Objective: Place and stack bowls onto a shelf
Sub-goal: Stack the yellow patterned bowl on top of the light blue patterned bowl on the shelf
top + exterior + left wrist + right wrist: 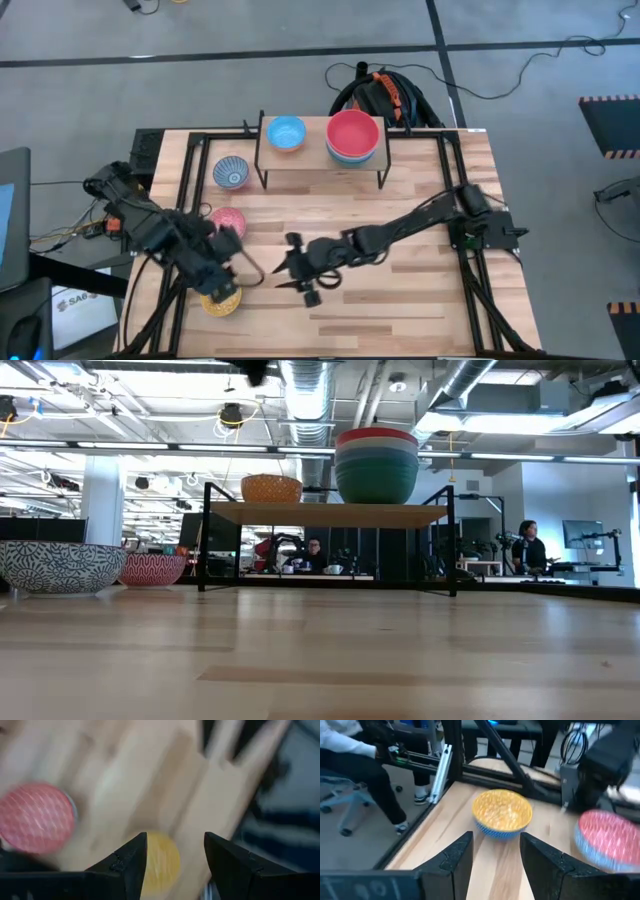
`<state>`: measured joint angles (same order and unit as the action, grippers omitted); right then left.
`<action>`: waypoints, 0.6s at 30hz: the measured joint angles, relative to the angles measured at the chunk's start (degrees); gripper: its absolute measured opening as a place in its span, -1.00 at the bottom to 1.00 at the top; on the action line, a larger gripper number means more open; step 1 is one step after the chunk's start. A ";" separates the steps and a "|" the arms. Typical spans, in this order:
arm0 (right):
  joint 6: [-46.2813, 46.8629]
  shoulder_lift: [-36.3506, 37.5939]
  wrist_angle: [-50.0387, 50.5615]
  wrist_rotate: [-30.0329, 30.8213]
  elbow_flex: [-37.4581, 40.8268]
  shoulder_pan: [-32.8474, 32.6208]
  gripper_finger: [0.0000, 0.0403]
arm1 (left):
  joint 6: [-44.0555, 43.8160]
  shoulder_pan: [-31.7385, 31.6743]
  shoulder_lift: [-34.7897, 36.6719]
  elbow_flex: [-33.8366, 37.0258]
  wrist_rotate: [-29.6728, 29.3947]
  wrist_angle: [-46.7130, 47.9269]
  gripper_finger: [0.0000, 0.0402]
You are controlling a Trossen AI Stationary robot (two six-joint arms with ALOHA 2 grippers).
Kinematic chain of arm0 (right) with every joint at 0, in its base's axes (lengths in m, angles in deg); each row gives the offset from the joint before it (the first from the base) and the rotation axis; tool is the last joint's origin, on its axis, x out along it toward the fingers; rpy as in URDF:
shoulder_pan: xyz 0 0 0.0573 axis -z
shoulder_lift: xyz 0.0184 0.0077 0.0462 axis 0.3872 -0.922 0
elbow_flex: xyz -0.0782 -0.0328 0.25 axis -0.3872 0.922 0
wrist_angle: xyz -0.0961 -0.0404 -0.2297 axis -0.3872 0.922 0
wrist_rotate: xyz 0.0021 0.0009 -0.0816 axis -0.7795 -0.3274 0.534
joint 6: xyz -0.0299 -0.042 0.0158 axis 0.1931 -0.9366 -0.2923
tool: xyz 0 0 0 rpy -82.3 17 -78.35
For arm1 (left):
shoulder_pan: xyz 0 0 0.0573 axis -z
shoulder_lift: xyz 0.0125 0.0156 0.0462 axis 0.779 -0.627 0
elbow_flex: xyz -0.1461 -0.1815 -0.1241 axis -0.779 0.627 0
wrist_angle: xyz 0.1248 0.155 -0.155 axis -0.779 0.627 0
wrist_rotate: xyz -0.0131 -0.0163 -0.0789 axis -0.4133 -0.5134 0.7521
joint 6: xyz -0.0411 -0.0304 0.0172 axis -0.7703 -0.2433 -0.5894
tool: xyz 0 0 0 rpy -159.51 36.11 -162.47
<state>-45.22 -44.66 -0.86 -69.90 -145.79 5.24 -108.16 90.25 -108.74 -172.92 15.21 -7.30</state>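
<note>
Fingers: left gripper (222, 282), lower left of the overhead picture, stands apart with nothing between its fingers (131, 865), hovering over the yellow bowl (220, 300) near the table's lower-left edge. Right gripper (300, 272), lower centre of the same picture, likewise has its fingers spread and empty, pointing leftward toward that same bowl.

Shelf (320, 155): upper centre of the overhead picture. Holds a light blue bowl (286, 132) on its left half and a stack topped by the red bowl (353, 133) on its right half. From table height the stack shows further bowls nested under the red one.

Loose bowls on the table (400, 290):
- blue-and-white patterned bowl (231, 173), just left of the shelf.
- pink patterned bowl (228, 221), middle left, partly under the left arm.
- yellow bowl, as above.

Risks, as judged:
- Both grippers converge on the yellow bowl; collision between them is likely if both close in.
- The yellow bowl sits close to the table's edge; a glancing finger could push it off.
- The left arm passes over the pink patterned bowl and could knock it while lifting.
- The right-hand stack is already tall; adding off-centre could tip it from the shelf.
</note>
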 joint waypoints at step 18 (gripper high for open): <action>21.71 -32.05 4.15 0.05 -39.59 2.87 -0.07 | -33.07 12.65 0.13 2.65 -2.99 9.67 -0.10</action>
<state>-23.51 -76.71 3.29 -69.85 -185.37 8.11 -141.23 102.90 -108.61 -170.27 12.22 2.37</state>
